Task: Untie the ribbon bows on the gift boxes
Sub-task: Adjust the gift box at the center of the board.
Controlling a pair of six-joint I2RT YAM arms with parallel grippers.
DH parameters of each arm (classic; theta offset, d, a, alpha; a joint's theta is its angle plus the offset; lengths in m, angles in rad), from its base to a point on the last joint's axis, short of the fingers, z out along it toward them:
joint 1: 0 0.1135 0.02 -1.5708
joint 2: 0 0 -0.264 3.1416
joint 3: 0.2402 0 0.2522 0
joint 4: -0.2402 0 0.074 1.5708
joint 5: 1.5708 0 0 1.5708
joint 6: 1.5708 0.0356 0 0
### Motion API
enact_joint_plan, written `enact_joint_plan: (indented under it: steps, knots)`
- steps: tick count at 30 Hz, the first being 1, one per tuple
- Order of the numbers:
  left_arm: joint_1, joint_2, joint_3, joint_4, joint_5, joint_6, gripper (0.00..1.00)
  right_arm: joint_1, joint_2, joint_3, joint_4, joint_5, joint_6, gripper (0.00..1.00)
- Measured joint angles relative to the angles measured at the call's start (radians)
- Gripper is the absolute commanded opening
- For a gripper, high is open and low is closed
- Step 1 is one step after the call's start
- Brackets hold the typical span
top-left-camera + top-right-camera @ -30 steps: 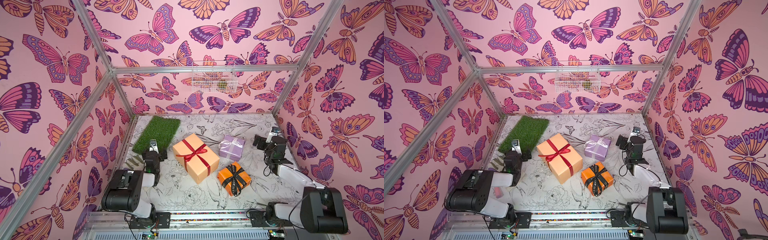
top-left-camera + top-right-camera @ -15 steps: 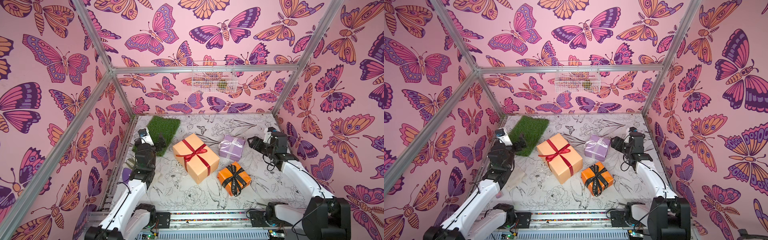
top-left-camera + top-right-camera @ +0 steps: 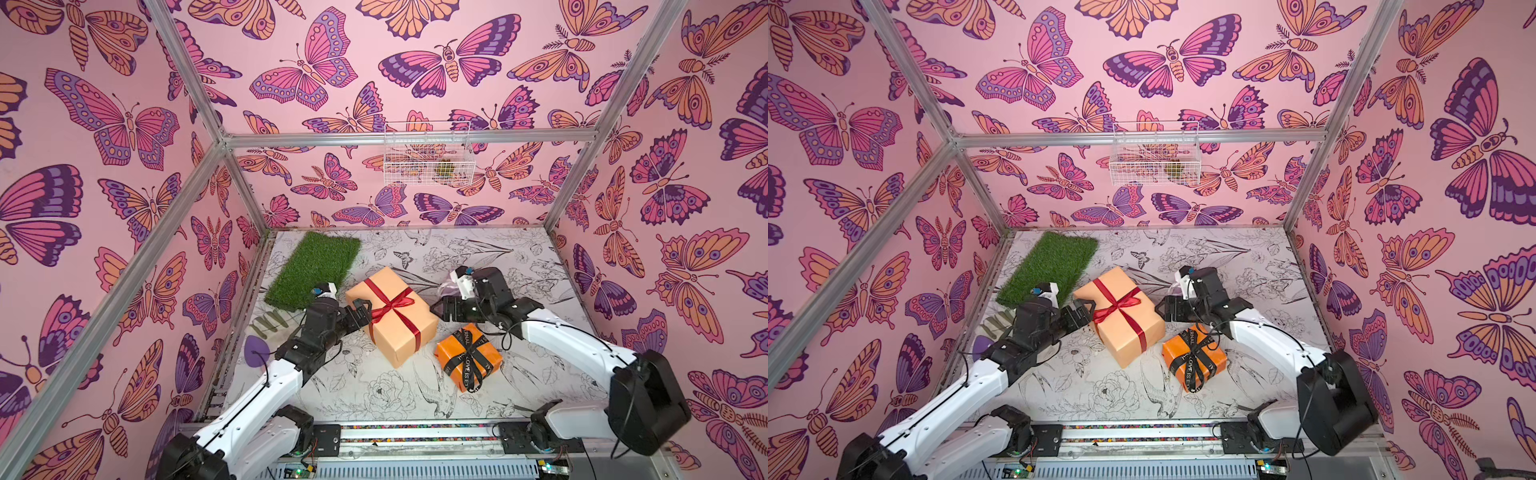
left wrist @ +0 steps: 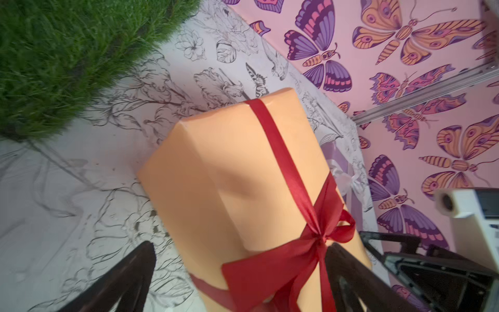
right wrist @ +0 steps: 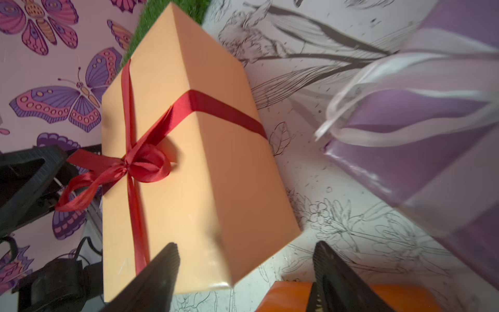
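**Both pincers open on either side of the peach box, red bow tied**

At the far left of the desk [image 3: 374,395] lies a green grass mat [image 3: 313,268], its near corner close to the left arm's wrist. The left pincer [image 3: 360,309] stands wide open at the left edge of the peach-tan box [image 3: 390,332]. In the left wrist view its two dark fingers [image 4: 129,270] straddle the near end of that box without closing on anything.

The peach-tan box lies flat and skewed near the middle of the desk. The red ribbon [image 3: 392,305] crosses its top, tied in a bow with two loops, and one loose tail points toward the left pincer.

On the right side of this box is the right pincer [image 3: 442,309], its jaws apart and holding nothing. The right wrist view shows the box corner, bare desk and the edge of the orange box between its fingers [image 5: 162,270].

Just nearer the camera than that pincer sits the orange box [image 3: 490,357], close to the peach-tan box's right corner. The black ribbon [image 3: 468,353] with white lettering is tied in a bow on it.

The lilac box [image 5: 421,162] stands beyond the right pincer, mostly hidden by the arm in both top views. The white ribbon [image 5: 378,135] loops over its top, too blurred to show the knot.
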Motion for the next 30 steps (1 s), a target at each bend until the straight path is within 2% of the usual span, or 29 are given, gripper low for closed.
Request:
enact_joint_plan:
  steps: [4, 10, 16, 19, 25, 30]
  knots:
    - [0.0, 0.086, -0.013, 0.126, 0.025, -0.043, 1.0, 0.024, 0.084, 0.04, 0.026, -0.053, 0.005, 0.75]
    - [0.002, 0.216, 0.016, 0.292, 0.052, -0.048, 1.0, 0.051, 0.097, 0.04, 0.031, -0.103, 0.031, 0.74]
    - [0.022, 0.408, 0.126, 0.449, 0.121, -0.047, 1.0, 0.056, 0.032, -0.021, 0.011, -0.117, 0.069, 0.76]
    - [0.058, 0.476, 0.173, 0.497, 0.176, -0.05, 1.0, 0.056, -0.013, -0.017, -0.058, -0.067, 0.054, 0.77]
    - [0.219, 0.471, 0.182, 0.517, 0.249, -0.041, 0.97, 0.056, -0.052, 0.08, -0.235, 0.102, -0.027, 0.73]
    - [0.267, 0.401, 0.194, 0.426, 0.279, 0.033, 0.83, 0.056, -0.037, 0.192, -0.278, 0.128, -0.08, 0.61]
